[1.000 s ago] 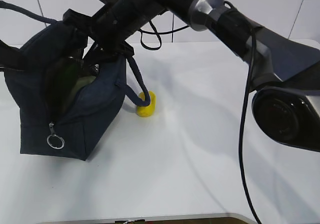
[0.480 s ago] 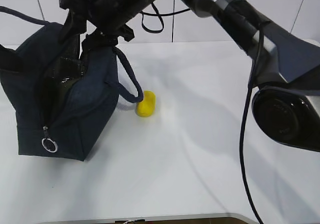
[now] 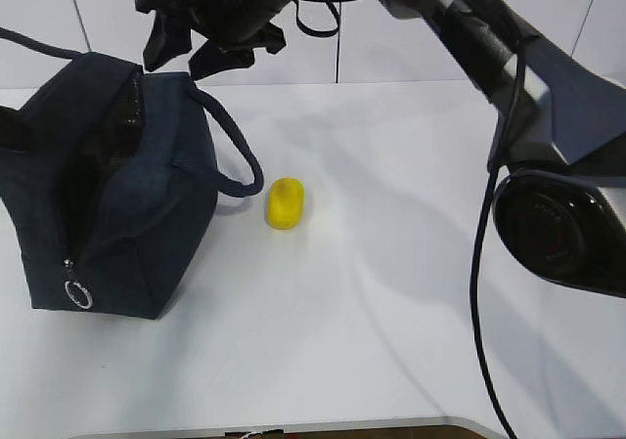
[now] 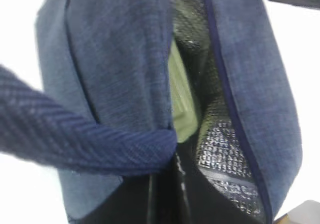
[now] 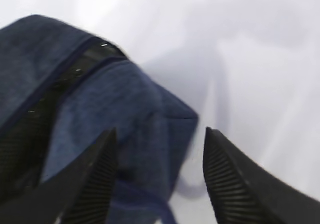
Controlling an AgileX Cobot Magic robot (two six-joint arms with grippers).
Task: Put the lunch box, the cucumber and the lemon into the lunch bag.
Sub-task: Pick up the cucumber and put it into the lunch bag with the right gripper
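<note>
Exterior view: the right tool (image 3: 184, 46) hangs empty above the lunch bag (image 3: 117, 204), its two black fingers spread wide apart, on a long black-and-grey arm (image 3: 489, 48) that reaches across from the right side of the white desk (image 3: 391, 292). The navy bag stands at the left of the desk, its top zipper parted to show a dark, shiny lining, a silver ring pull (image 3: 78, 294) hanging low on its near end. One loop handle (image 3: 235, 155) droops over the bag's right side. The lemon (image 3: 286, 203) lies on the desk just beside that handle, outside the bag and apart from the tool.

Right wrist view: both ridged fingers (image 5: 95, 179) frame open air over the bag's top edge and nothing sits between them.

Left wrist view: the camera looks close into the bag's opening, where a pale green surface, apparently the lunch box (image 4: 182, 104) lid, shows between the fabric wall and the quilted lining. A blurred handle strap (image 4: 85, 144) crosses the foreground. The left tool itself shows at the left edge of the exterior view, by the bag. The cucumber cannot be made out.
</note>
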